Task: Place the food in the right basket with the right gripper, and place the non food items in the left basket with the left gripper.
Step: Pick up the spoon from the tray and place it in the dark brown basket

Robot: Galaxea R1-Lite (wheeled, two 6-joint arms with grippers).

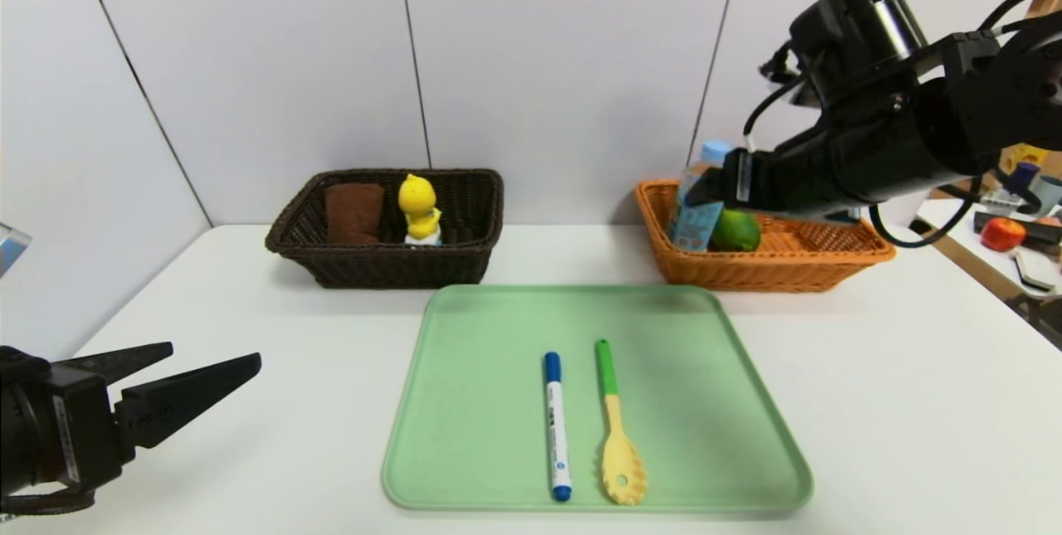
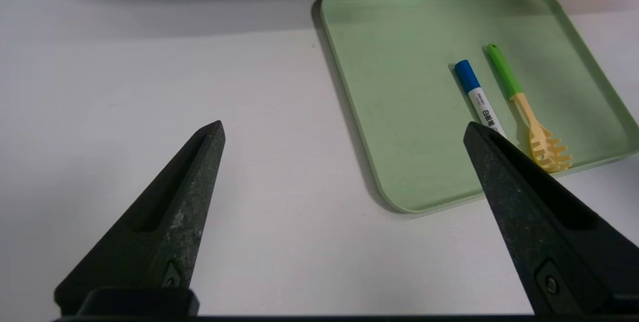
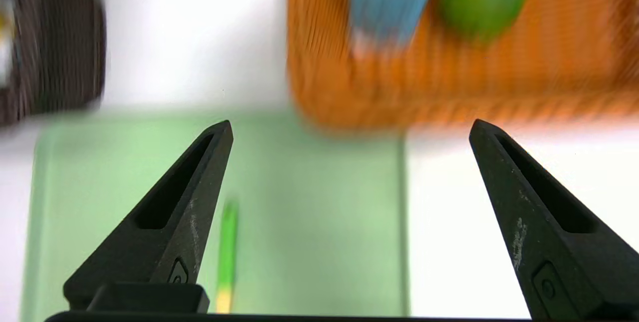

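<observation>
Your black pointed right gripper [image 3: 349,127] hangs in front of the orange woven basket [image 1: 780,257], jaws wide and empty, short of the lime [image 1: 735,231] and water bottle [image 1: 695,211]. Your left gripper [image 1: 207,361] waits low at the table's left, spread wide, holding nothing.

The blue-capped white marker [image 1: 557,427] lies left of the green-handled yellow slotted spoon [image 1: 616,427] on the green plastic tray [image 1: 465,435].

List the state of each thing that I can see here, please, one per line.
Towel: in the dark basket.
Duck toy: upright in the dark basket.
Water bottle: leaning in the orange basket.
Lime: in the orange basket.
Marker: flat on the tray, capped.
Spoon: flat on the tray.
Left tool: open, empty.
Right tool: open, empty.
</observation>
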